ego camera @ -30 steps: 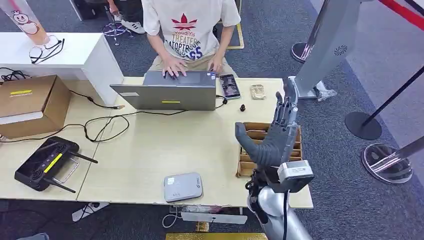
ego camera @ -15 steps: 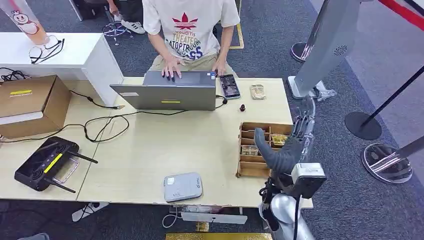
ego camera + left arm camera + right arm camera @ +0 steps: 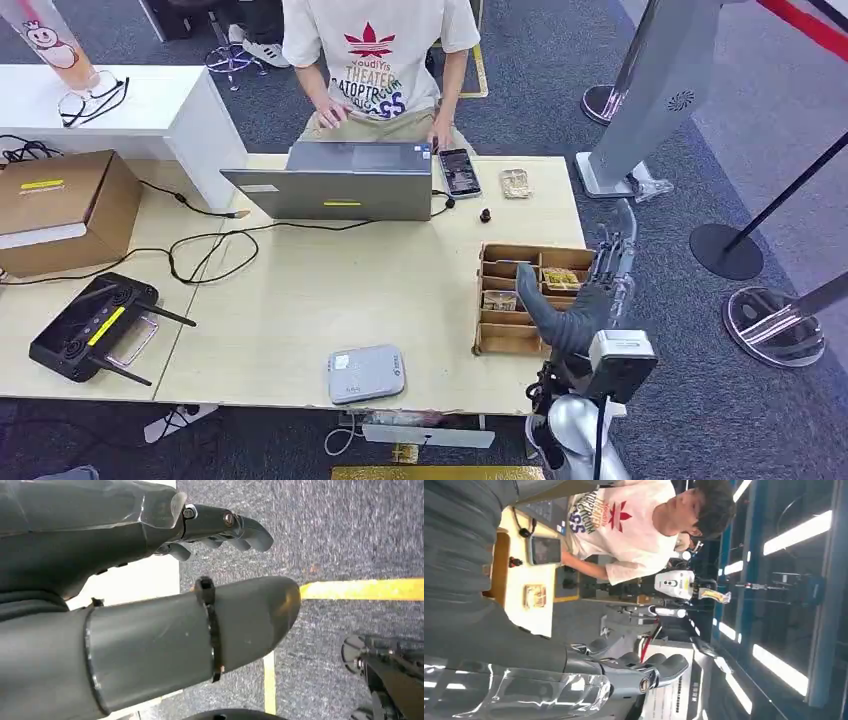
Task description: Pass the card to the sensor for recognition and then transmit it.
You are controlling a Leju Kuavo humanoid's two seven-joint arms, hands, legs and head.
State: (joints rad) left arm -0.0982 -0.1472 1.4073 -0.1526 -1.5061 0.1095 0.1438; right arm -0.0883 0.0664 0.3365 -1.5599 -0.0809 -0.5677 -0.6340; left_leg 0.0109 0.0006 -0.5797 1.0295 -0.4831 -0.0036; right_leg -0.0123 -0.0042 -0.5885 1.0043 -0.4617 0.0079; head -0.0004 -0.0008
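Head view, right hand (image 3: 585, 300) raised with fingers spread, holding nothing, at table's (image 3: 300, 300) right edge beside card tray (image 3: 510, 290), left hand (image 3: 150, 580) spread over floor.

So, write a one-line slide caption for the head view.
Robot's right hand raised empty beside the wooden divided tray, with the grey card sensor at the table's near edge.

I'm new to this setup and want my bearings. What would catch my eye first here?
The robot's right hand, raised with fingers apart and empty, by the right edge of the wooden compartment tray at the table's right end. Across the table, a person sits at a grey laptop. A grey card reader lies at the near edge.
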